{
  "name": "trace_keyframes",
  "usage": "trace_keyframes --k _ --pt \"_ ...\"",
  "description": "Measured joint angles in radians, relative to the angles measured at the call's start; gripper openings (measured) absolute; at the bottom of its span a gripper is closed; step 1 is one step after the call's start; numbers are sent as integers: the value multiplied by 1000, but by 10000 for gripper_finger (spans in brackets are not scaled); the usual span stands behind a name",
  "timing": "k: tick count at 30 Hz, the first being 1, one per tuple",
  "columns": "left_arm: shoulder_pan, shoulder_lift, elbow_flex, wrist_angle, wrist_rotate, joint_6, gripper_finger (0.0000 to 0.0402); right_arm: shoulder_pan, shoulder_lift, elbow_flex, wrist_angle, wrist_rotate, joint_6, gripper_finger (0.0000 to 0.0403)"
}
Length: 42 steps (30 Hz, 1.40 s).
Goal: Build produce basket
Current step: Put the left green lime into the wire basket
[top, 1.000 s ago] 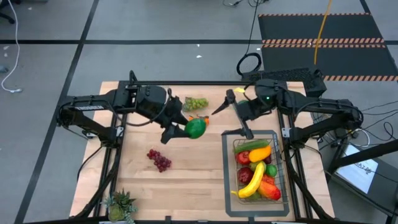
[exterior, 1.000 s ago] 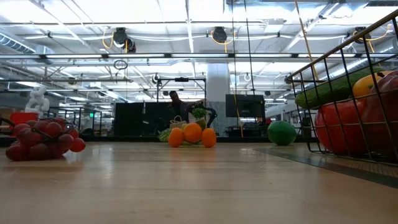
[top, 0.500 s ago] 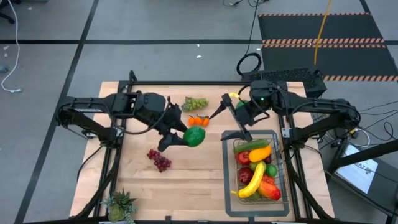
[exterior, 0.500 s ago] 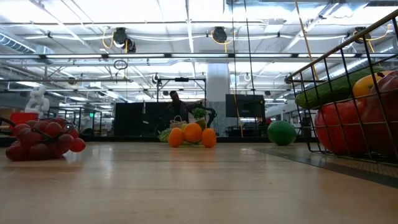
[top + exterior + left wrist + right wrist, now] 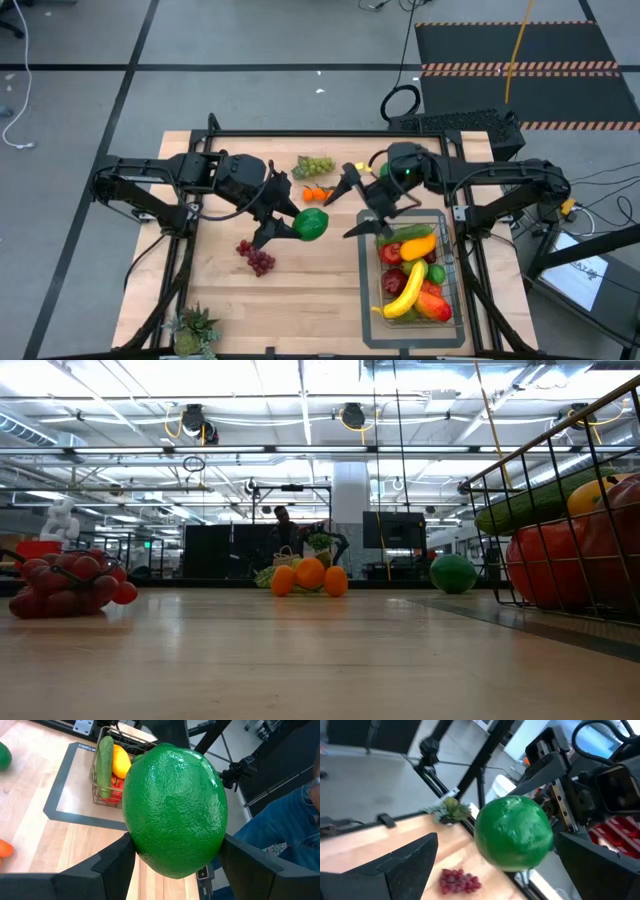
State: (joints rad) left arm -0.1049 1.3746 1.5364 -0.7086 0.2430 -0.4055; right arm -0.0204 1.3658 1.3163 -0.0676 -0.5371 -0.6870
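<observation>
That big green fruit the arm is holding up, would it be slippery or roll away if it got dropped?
Probably both. The green fruit looks glossy, with bright highlights on its skin, so it may slide in a loose grip. The left gripper pinches it only at two sides. It is rounded, so once loose on the flat wooden table it would likely roll.

green lime [image 5: 312,224], dark red grapes [image 5: 257,257], yellow banana [image 5: 405,290]

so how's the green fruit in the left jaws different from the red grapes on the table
The green fruit is one big smooth rounded piece; the red grapes are a cluster of small berries. The green fruit is held off the table in the left gripper, facing the open right gripper; the red grapes lie loose on the wood. Both are outside the basket.
</observation>
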Motion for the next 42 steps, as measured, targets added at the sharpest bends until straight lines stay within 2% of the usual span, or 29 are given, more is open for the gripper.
trace_keyframes --k 3,7,16,28,34,37,42 --pt "0 0 0 1 0 -19 264 34 30 0 62 75 -41 400" --pt "0 0 0 0 0 -23 264 59 69 0 126 119 -92 400" --pt "-3 0 0 3 2 -69 264 68 145 0 264 122 -92 393" --pt "-3 0 0 0 2 -83 264 68 154 0 275 122 -87 315" --pt "-3 0 0 0 -11 -155 266 68 154 0 269 131 -53 310" --pt "-2 0 0 6 -19 -186 286 68 152 0 266 145 -29 312" --pt "35 -7 0 3 -42 -256 350 68 148 -1 215 151 82 310"
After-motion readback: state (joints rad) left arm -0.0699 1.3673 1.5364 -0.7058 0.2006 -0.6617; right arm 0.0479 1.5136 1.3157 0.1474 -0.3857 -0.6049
